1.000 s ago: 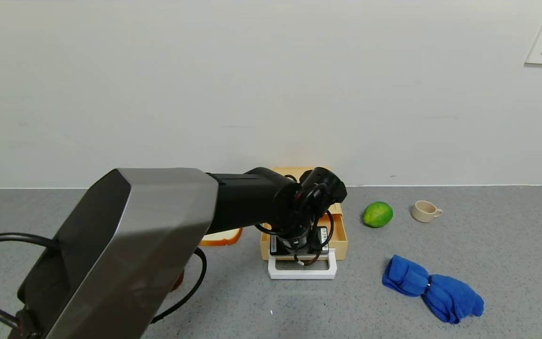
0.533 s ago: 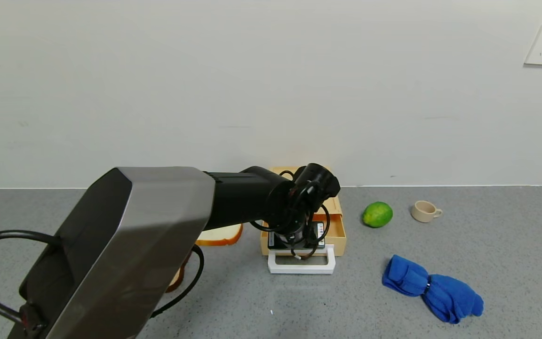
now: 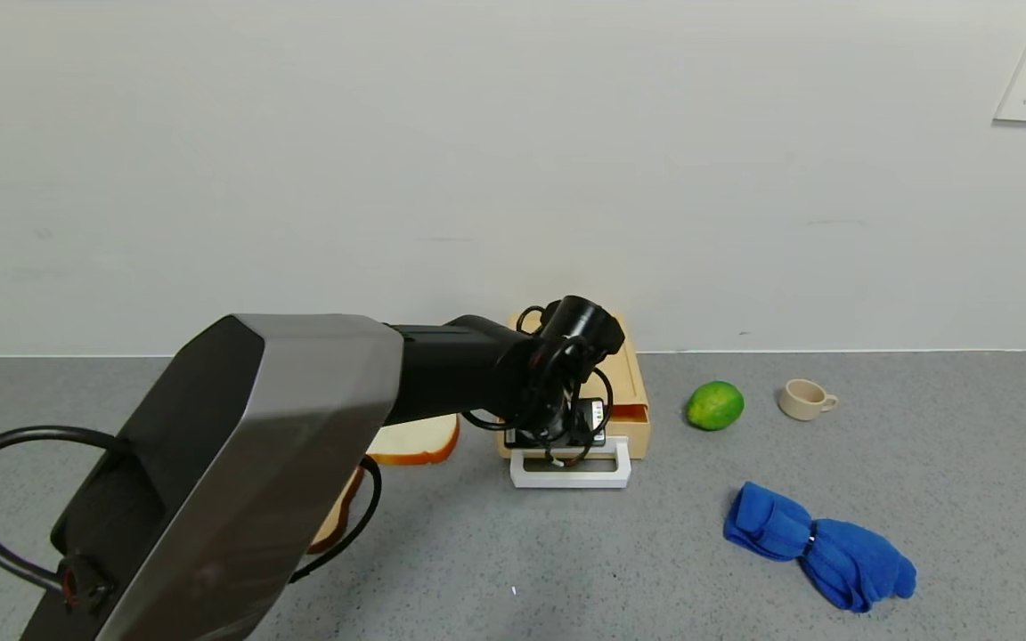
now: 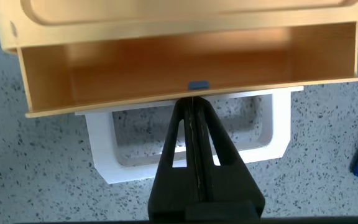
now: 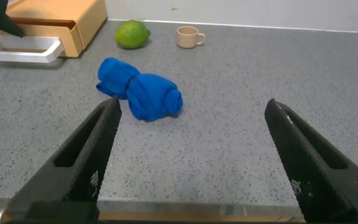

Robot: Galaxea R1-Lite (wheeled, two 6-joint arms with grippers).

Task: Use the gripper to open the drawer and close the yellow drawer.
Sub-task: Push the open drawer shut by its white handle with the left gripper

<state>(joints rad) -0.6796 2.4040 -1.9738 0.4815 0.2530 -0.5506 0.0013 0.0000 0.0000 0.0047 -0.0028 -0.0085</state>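
The pale yellow drawer box (image 3: 629,378) stands against the wall, its drawer partly pulled out, with the white loop handle (image 3: 571,479) in front. In the left wrist view the drawer's empty inside (image 4: 185,62) shows, with the handle (image 4: 278,134) below it. My left gripper (image 3: 559,450) is shut, and in the left wrist view (image 4: 191,102) its tips press against the drawer's front panel, over the handle loop. My right gripper (image 5: 191,106) is open and empty, raised near the table's front edge, out of the head view.
A green lime (image 3: 715,405) and a small beige cup (image 3: 805,399) sit right of the drawer. A blue cloth (image 3: 820,545) lies at the front right. A bread slice (image 3: 415,441) lies left of the drawer, and another (image 3: 339,521) lies partly under my left arm.
My left gripper has moved toward the wall, and the drawer has slid back into its box with it. The handle now sits closer to the box.
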